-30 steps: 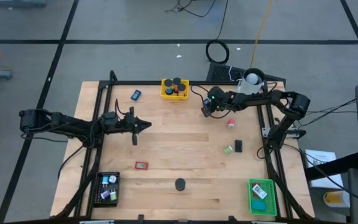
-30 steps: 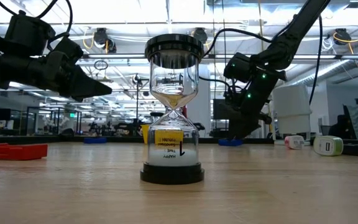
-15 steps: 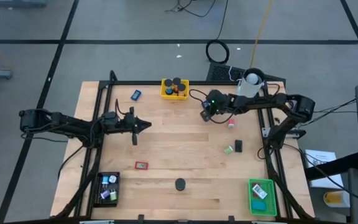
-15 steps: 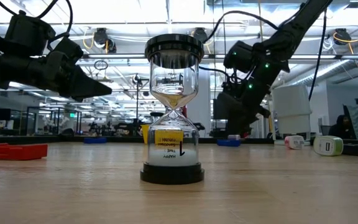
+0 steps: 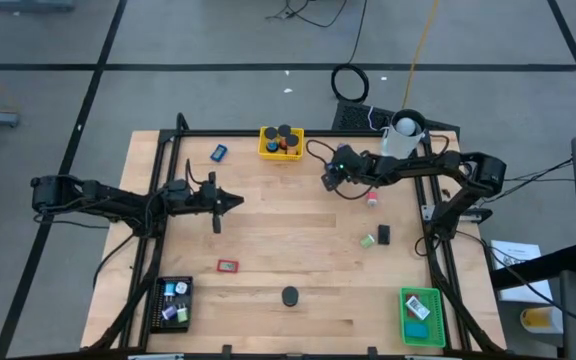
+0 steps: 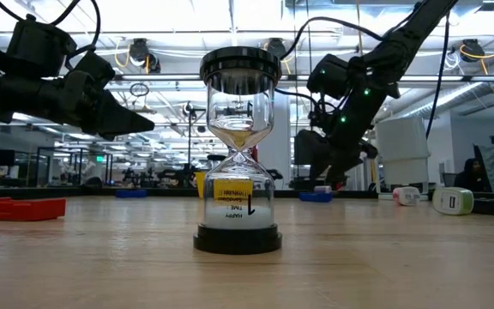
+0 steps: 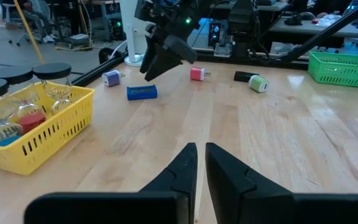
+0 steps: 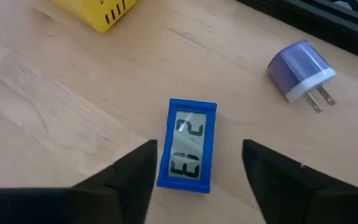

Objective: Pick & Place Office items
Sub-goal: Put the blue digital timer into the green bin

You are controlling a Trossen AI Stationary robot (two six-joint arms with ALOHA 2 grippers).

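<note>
A blue digital clock (image 8: 188, 146) lies flat on the wooden table, display up, near the yellow tray (image 5: 280, 142). My right gripper (image 8: 199, 149) hangs open just above it, a finger on either side, touching nothing; in the high view my right gripper (image 5: 326, 181) hides the clock. A purple plug adapter (image 8: 300, 62) lies beside it. Other office items lie scattered: a pink one (image 5: 372, 198), a green-white one (image 5: 368, 240), a black one (image 5: 383, 234), a red one (image 5: 228, 266), a blue one (image 5: 218, 152). My left gripper (image 5: 230, 201) waits shut above the table's left half.
A black-capped hourglass (image 6: 240, 150) stands upright near the table's front edge. The yellow tray holds hourglasses and small items. A black tray (image 5: 173, 303) sits at the front left, a green tray (image 5: 420, 317) at the front right, a white cup (image 5: 405, 128) at the back right.
My right gripper has risen a little off the table and shifted slightly toward the table's left edge, turning at the wrist. In the low view its fingers stand wider apart now than half a second ago.
</note>
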